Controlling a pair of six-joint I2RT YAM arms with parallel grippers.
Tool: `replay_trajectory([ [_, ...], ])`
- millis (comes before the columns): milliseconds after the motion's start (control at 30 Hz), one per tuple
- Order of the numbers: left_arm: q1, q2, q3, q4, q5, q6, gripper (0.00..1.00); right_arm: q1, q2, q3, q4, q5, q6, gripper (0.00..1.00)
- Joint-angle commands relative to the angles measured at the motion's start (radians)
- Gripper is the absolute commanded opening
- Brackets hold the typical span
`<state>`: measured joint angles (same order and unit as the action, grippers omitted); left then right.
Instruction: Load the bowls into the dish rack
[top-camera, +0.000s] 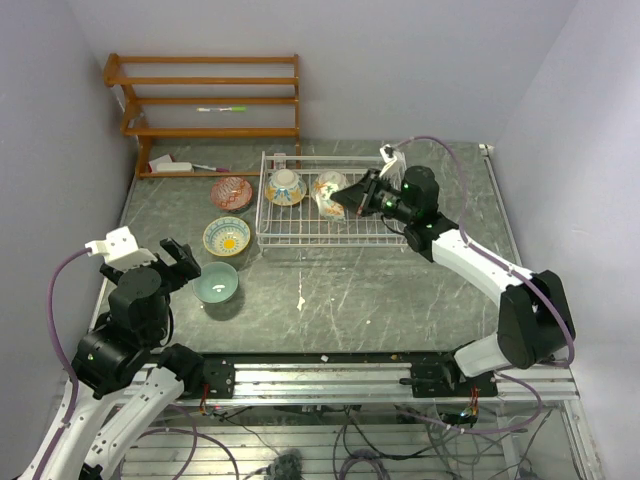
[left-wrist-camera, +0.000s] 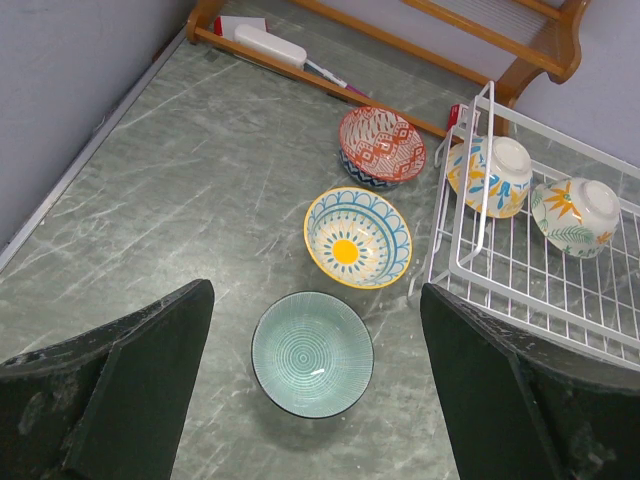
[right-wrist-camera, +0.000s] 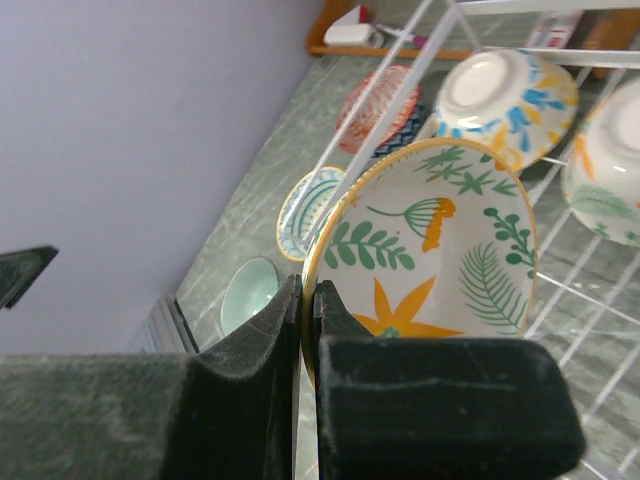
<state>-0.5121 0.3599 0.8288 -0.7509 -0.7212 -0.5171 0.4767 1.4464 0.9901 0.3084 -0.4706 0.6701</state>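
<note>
Bowls number six, and we see them in three groups. One small ceramic bowl painted inside with green leaves and an orange flower (right-wrist-camera: 440, 250) is gripped by its rim in the right claw (right-wrist-camera: 307, 300), whose fingers are clenched on either side of the wall. It hangs on edge above the white wire dish rack (top-camera: 262, 212), just right of two pale bowls already lying tilted in it, the blue-and-yellow bowl (top-camera: 285, 187) and the orange-flowered bowl (top-camera: 328, 190).

The rack's long axis runs across the table, and bare wires lie below and to the right of the held bowl, so we judge the coming move to be a short lowering there. The right arm reaches forward and leftward over the rack.

On the grey marbled tabletop (top-camera: 400, 290), left of the rack, sit the red patterned bowl (left-wrist-camera: 382, 145), the yellow sunburst bowl (left-wrist-camera: 358, 236) and the plain teal bowl (left-wrist-camera: 312, 353), all upright. The left claw (top-camera: 185, 262) hovers released, jaws wide, beside the plain teal bowl; that arm is the nearer one for these three.
</note>
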Motion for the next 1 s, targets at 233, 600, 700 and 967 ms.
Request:
replay_trajectory([
  [233, 0.008, 0.002, 0.026, 0.007, -0.013, -0.009, 0.95, -0.218, 0.116, -0.141, 0.498, -0.095, 0.326, 0.00],
  [600, 0.007, -0.002, 0.027, 0.007, -0.014, -0.010, 0.95, -0.307, 0.335, -0.102, 0.696, -0.109, 0.476, 0.00],
  [700, 0.007, -0.004, 0.025, 0.009, -0.014, -0.008, 0.95, -0.323, 0.369, -0.091, 0.727, -0.098, 0.493, 0.00],
  [967, 0.007, 0.004, 0.026, 0.010, -0.014, -0.004, 0.95, -0.331, 0.457, -0.008, 0.728, -0.104, 0.488, 0.00],
])
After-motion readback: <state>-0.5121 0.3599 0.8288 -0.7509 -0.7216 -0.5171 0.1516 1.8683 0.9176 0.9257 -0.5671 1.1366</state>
